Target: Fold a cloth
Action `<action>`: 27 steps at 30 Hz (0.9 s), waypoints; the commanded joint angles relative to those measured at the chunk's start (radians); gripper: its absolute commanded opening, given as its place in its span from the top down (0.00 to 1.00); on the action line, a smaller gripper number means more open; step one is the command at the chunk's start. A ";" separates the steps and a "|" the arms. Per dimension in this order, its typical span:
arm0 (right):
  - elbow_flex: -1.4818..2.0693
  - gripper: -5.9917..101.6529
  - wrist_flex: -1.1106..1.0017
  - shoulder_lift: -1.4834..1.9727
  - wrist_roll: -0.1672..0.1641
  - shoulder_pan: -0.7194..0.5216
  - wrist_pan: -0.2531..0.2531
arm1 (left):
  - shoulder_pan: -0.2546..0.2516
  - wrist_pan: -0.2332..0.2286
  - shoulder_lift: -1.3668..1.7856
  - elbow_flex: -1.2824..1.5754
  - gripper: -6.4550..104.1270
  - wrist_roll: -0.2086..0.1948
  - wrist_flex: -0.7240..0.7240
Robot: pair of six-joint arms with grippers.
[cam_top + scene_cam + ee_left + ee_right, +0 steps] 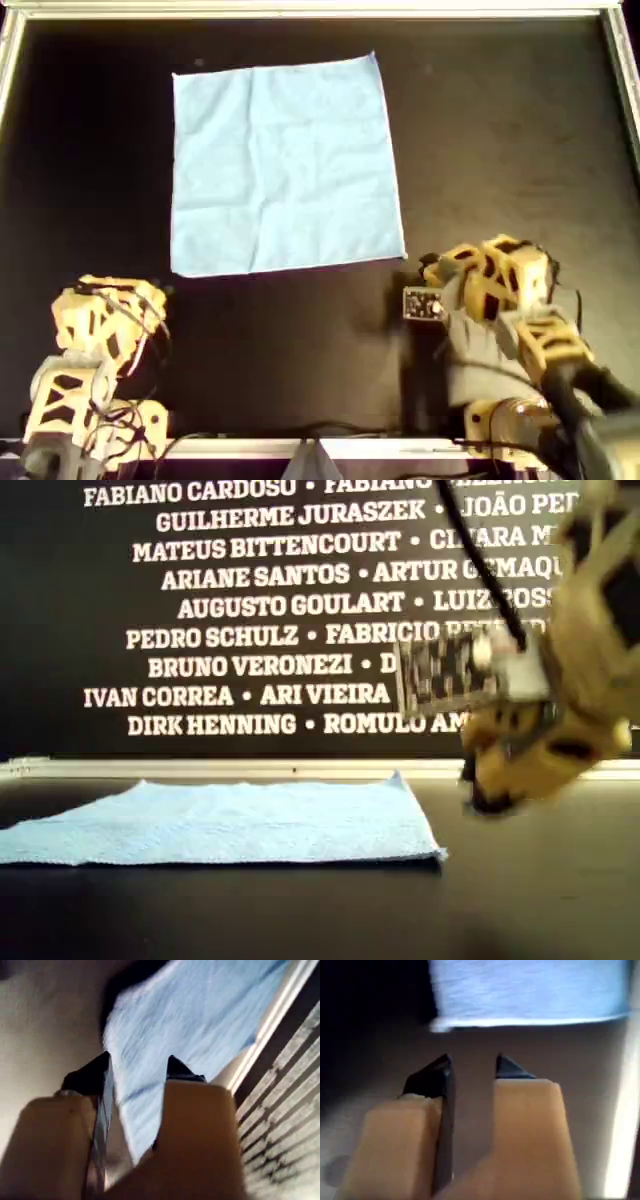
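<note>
Overhead view: the cloth (285, 165) lies flat and fully spread on the black counter (500, 130), in the upper-middle of the frame. It is nearly square, slightly wider than tall, w/ edges roughly parallel to the counter's frame; faint creases cross it.

Left claw (150, 297) sits toward the overhead view's lower left, just below the cloth's lower-left corner, apart from it. Left wrist view: jaws parted, nothing between them; the cloth (200, 1030) shows beyond the tips.

Right claw (432, 268) sits toward the overhead view's lower right, just beside the cloth's lower-right corner; contact can't be told from above. Right wrist view: jaws parted by a narrow gap, empty (472, 1067); cloth edge (525, 995) lies ahead of the tips, w/ bare counter between.

Exterior view: shows the cloth (230, 822) lying low and flat, and a blurred claw, probably the right, raised above the counter at the view's right; a wall of printed names (250, 610) stands behind.
</note>
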 commanded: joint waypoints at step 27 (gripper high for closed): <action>-0.236 0.58 0.112 -0.186 -0.012 0.075 -0.009 | -0.043 0.046 -0.635 -0.344 0.28 0.009 -0.006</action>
